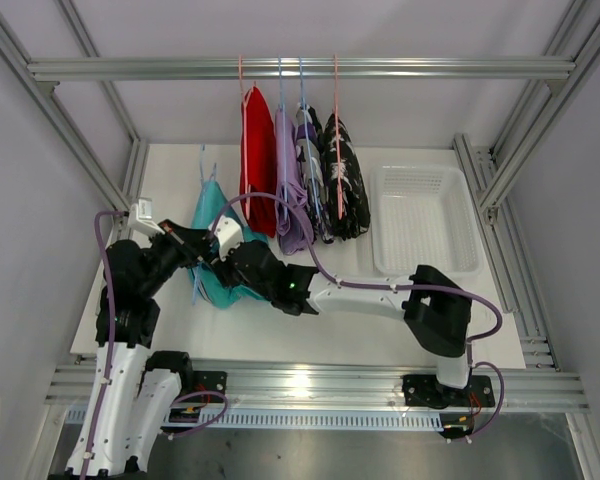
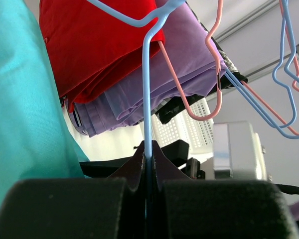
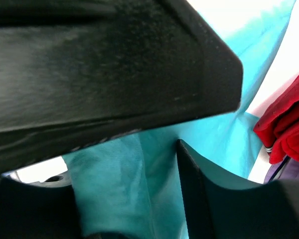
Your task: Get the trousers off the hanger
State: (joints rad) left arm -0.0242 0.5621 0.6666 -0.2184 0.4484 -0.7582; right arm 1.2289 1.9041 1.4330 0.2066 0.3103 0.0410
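Left wrist view: left fingers (image 2: 142, 158) clamp a straight wire of the blue hanger (image 2: 146, 89). Teal trousers (image 2: 25, 109) hang just beside them: soft, light, slack cloth, prob. slides off the wire easily. Best hold is at the thick fold. Right fingers (image 3: 224, 94) straddle that teal cloth; can't tell if they pinch it (contact hidden). Beyond both, on the rail (image 1: 430, 68): red trousers (image 1: 258, 160), lilac trousers (image 1: 288, 185), print trousers (image 1: 310, 170), black-white trousers (image 1: 350, 180), packed close, so hangers may snag. Farthest: white basket (image 1: 420, 255) on the surface (image 1: 380, 330).
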